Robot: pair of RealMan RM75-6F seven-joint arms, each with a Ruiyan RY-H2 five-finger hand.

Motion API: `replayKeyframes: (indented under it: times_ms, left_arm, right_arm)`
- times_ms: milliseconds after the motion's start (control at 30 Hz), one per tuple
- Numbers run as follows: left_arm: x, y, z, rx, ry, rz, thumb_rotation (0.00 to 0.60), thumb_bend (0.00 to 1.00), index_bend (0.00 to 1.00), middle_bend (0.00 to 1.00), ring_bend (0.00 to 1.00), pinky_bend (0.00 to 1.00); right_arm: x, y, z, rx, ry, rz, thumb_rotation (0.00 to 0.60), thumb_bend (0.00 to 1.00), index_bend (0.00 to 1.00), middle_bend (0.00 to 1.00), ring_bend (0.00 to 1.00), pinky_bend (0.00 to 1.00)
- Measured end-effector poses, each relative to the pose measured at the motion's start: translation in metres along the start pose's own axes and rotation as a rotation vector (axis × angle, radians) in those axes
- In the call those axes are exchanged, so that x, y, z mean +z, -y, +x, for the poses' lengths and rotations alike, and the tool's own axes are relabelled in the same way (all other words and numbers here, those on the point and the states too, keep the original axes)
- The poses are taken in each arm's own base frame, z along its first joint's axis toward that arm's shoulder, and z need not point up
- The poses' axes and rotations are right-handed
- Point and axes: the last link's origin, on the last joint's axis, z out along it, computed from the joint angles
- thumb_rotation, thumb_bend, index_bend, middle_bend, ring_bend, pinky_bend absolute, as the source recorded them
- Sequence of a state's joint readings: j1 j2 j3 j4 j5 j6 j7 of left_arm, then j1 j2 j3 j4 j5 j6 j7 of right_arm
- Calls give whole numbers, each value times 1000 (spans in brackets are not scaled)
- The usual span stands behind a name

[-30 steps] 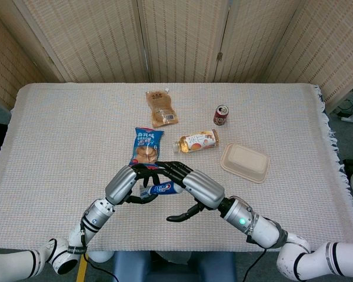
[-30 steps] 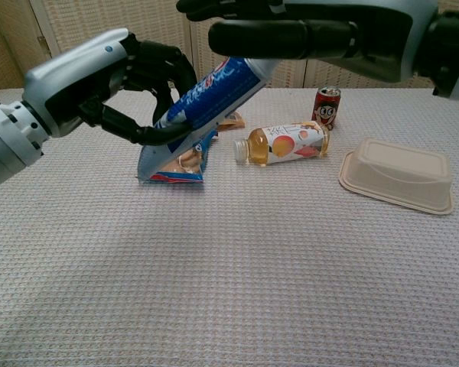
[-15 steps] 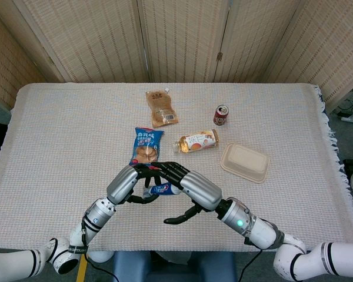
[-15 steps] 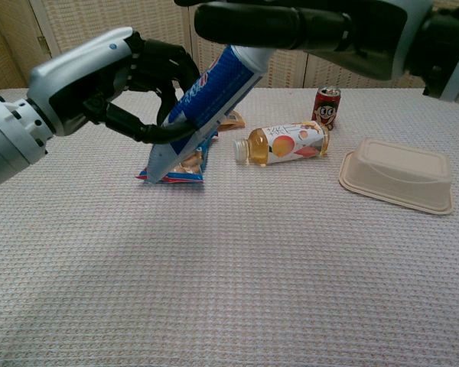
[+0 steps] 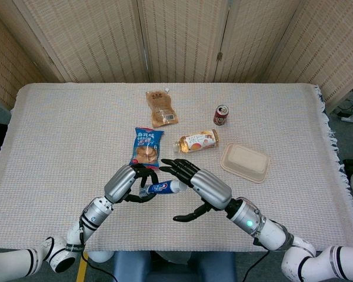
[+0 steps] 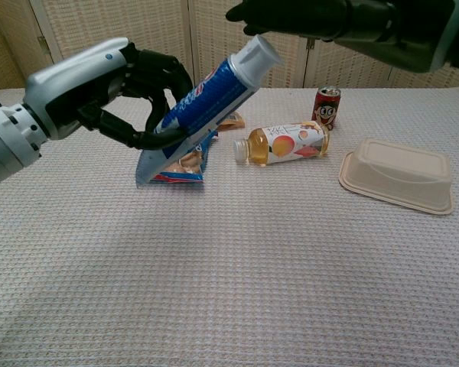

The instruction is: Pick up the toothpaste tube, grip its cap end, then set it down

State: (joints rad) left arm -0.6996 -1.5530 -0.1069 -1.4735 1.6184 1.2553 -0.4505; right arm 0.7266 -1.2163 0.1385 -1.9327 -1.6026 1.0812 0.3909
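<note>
My left hand [image 5: 125,182] [image 6: 115,84] grips the blue and white toothpaste tube [image 6: 206,95] [image 5: 161,188] around its lower body and holds it above the table, tilted with the white cap [image 6: 257,53] up and to the right. My right hand [image 5: 203,186] [image 6: 344,19] hovers just beyond the cap with its fingers spread, holding nothing and not touching the cap.
On the table lie a blue snack bag [image 5: 146,146], an orange juice bottle [image 5: 196,141], a red can [image 5: 221,114], a beige lidded box [image 5: 245,162] and a brown pouch [image 5: 162,108]. The table's front edge [image 5: 182,245] lies under my forearms.
My right hand was over the cap end of the tube; it has pulled back to the right and the cap now shows bare. My left hand still holds the tube.
</note>
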Motion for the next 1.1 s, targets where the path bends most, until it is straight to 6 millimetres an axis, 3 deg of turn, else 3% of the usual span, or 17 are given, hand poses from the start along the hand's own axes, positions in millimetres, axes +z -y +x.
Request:
replayKeyframes:
  times_ms: [400, 833, 933, 1100]
  left_arm:
    - [-9, 34, -1, 214, 131, 132, 600, 701, 729, 800, 611, 399]
    - [-16, 79, 5, 454, 244, 498, 600, 697, 612, 703, 551, 388]
    - [-17, 83, 6, 460, 237, 569, 600, 645, 535, 649, 508, 378]
    - [-20, 84, 5, 436, 240, 663, 600, 430, 293, 483, 370, 358]
  right_arm:
    - [-27, -7, 29, -49, -73, -47, 220, 62, 0, 0, 0, 0]
    - [-50, -18, 37, -109, -84, -113, 217, 62, 0, 0, 0, 0]
    - [-55, -21, 39, -119, -86, -126, 217, 62, 0, 0, 0, 0]
    - [-60, -25, 42, -127, -93, -148, 217, 62, 0, 0, 0, 0]
